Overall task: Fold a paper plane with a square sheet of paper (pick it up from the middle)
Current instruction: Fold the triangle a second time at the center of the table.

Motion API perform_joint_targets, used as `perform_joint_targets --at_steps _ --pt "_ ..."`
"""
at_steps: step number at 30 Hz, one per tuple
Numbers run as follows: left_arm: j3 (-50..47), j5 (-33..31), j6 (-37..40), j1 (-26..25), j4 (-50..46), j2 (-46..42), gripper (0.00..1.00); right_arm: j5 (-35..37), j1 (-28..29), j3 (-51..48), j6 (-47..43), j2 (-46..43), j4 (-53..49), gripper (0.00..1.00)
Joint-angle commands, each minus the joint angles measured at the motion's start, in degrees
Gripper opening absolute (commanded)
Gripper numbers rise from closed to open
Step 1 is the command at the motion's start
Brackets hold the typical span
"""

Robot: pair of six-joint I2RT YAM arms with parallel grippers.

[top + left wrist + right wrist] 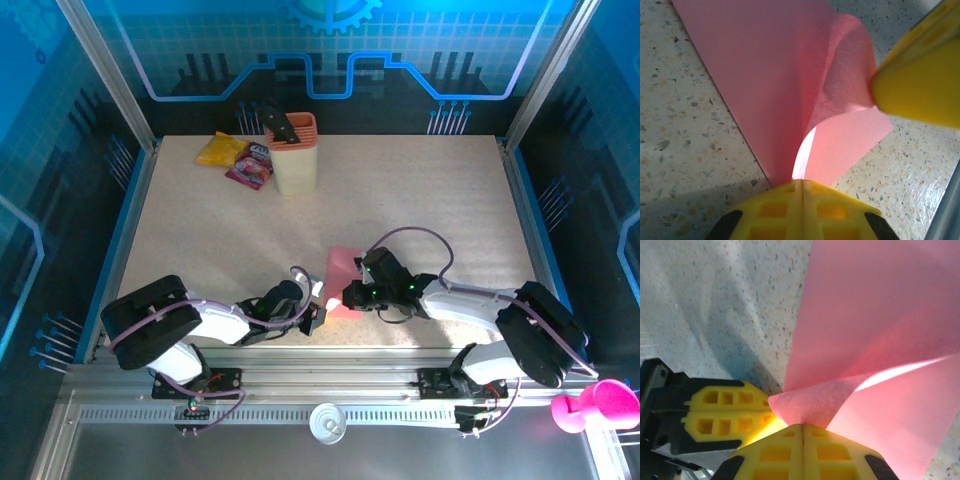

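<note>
The desk [420, 200] is a pale, speckled, stone-look slab, bare over most of its middle and right side, with metal rails along its left and right edges. Towards the far left lie a yellow crinkly packet [222, 150] and, just beside it on the right, a glossy purple-pink snack packet [252, 166]. Right next to that stands a peach-coloured upright holder [293, 160] with a dark tool [281, 124] sticking out of its top. Close to the near edge, around the middle, the square sheet of paper [341, 272] rests with its far part flat on the desk and its near part lifted off the surface.
</note>
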Motion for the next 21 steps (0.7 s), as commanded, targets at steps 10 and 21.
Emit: perform_joint_targets --at_steps 10,21 --pt "0.59 -0.57 0.37 -0.61 -10.55 3.49 0.00 3.60 1.63 0.15 1.40 -1.73 2.67 0.11" --pt "1.21 -0.53 0.96 -0.60 -11.87 3.53 0.00 4.55 0.60 -5.20 2.14 -10.10 0.38 0.00"
